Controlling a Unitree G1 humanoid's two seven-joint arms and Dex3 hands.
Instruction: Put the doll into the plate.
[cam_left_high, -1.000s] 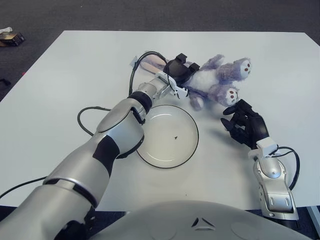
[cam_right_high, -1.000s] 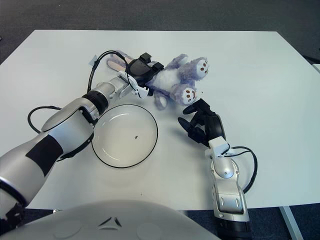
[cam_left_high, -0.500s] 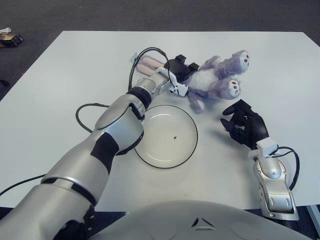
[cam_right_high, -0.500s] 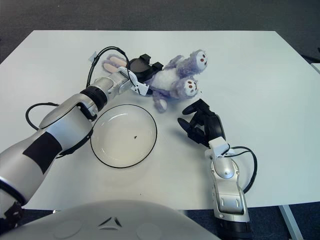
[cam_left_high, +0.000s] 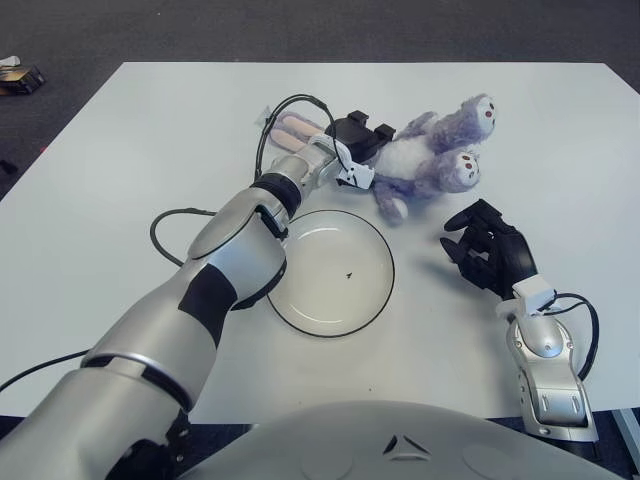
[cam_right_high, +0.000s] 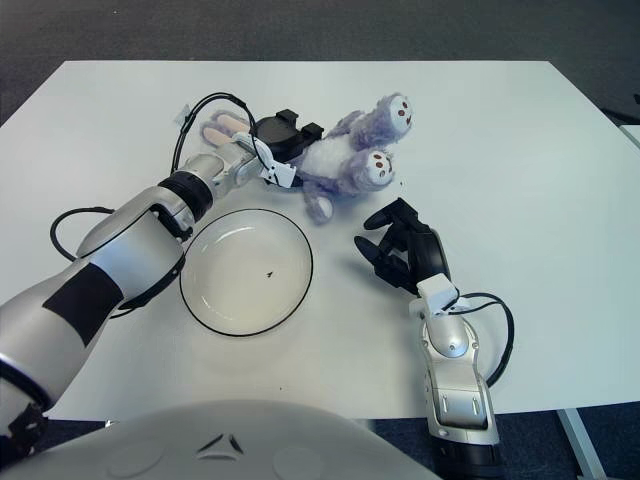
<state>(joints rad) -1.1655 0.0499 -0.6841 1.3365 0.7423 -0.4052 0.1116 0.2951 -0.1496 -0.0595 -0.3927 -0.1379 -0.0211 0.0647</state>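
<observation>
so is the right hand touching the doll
Apart. In the right eye view, bare white table shows between the right hand and the doll, which the left hand grips.

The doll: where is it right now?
The doll lies on the far middle of the table, just beyond the plate, with the left hand closed on its left side; the right hand is nearer right.

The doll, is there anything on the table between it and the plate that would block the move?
Nothing visible does. The left robot hand grips the doll just beyond the plate, with bare table between. The right robot hand shows right of the plate.
</observation>
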